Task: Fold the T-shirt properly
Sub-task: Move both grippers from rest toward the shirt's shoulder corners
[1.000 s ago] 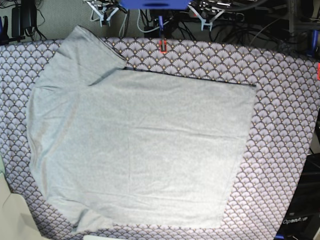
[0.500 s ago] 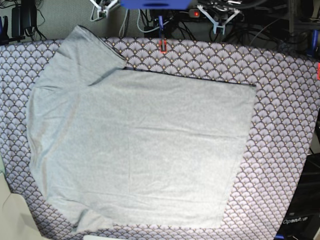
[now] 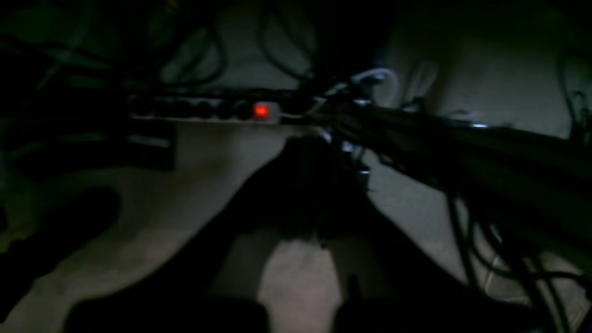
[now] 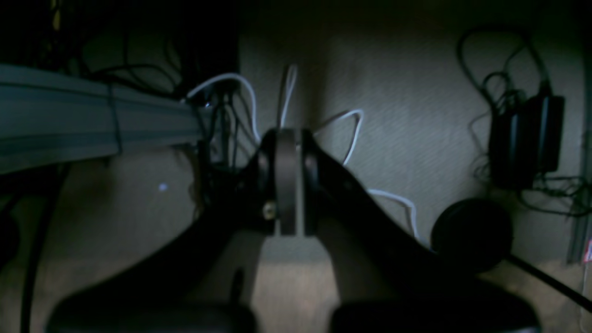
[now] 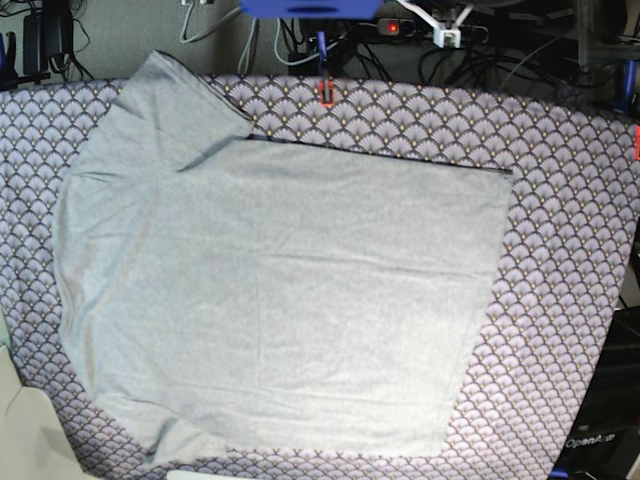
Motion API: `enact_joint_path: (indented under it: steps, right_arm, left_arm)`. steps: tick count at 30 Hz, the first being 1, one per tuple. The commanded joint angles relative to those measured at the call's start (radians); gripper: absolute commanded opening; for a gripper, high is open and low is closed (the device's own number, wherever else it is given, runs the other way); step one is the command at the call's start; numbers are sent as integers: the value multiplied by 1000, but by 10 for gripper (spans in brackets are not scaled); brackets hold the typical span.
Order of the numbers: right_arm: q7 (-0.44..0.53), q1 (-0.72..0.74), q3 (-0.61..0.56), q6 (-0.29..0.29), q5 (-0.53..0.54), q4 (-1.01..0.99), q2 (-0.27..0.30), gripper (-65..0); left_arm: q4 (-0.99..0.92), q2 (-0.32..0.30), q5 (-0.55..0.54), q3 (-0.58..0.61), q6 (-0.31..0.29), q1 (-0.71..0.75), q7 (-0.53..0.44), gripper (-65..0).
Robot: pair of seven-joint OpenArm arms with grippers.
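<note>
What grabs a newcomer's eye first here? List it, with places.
The grey T-shirt spread flat, unfolded, over most of the purple fan-patterned tablecloth, one sleeve reaching the far left corner. Next, both grippers are off the cloth: the right gripper is shut over the cabled floor, and the left wrist view shows a glowing red switch.

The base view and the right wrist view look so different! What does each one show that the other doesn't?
Only the base view shows the grey T-shirt spread flat on the patterned tablecloth. Only the right wrist view shows the right tool, shut and empty, above a dim floor with a black power brick. Both show tangled cables.
</note>
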Motion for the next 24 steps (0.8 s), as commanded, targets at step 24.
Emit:
enact_joint_path:
  steps: [24]
  right_arm:
    - [418, -154, 3, -10, 0, -1, 59, -650]
  left_arm:
    - [-1, -63, -290, 1, -365, 119, -219, -650]
